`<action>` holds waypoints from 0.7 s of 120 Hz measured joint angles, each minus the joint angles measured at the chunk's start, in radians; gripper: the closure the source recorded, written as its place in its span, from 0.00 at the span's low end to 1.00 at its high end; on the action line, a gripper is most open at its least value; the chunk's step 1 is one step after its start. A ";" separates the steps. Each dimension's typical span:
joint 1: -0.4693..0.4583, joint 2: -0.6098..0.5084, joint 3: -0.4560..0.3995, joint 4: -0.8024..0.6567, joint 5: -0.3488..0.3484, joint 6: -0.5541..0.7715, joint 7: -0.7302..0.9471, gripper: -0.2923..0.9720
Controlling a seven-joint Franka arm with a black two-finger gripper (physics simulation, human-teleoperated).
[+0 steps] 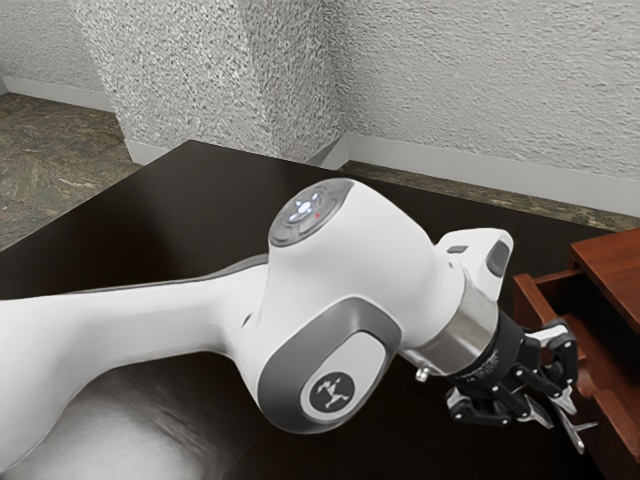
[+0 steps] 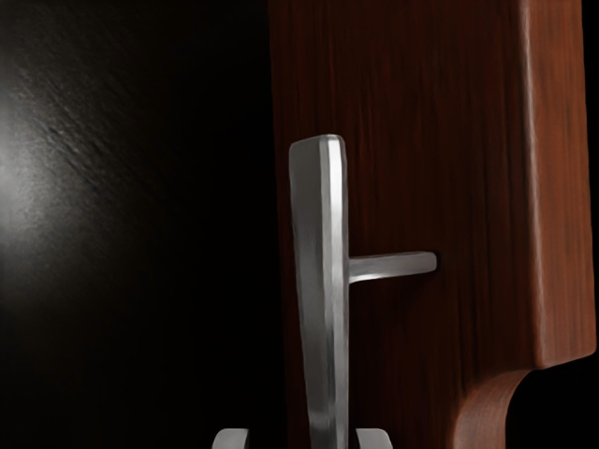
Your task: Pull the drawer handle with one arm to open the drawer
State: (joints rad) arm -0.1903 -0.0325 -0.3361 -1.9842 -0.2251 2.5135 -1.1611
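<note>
One flat metal handle (image 2: 318,281), wooden drawer (image 2: 421,140)

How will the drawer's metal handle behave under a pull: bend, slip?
The handle likely stays stiff: a solid-looking metal bar on a post into the drawer front. Its smooth, glossy faces may be slippery in a grip.

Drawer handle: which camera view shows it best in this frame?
The wrist view: the drawer handle stands close up, its metal bar and one post into the wooden drawer front plain. The exterior view shows a short end of the bar beside the gripper.
</note>
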 joint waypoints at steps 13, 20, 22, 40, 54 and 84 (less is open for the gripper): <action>0.003 -0.020 0.000 -0.018 -0.005 0.000 0.000 0.73; 0.004 -0.029 0.000 -0.027 -0.008 0.000 0.000 0.73; 0.005 -0.031 0.000 -0.029 -0.009 0.000 0.001 0.73; 0.006 -0.050 0.000 -0.053 -0.013 0.004 0.001 0.73; 0.004 -0.072 0.001 -0.076 -0.018 0.009 0.001 0.73; 0.005 -0.114 0.011 -0.120 -0.024 0.016 0.001 0.73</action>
State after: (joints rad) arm -0.1852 -0.1470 -0.3254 -2.1041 -0.2490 2.5300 -1.1599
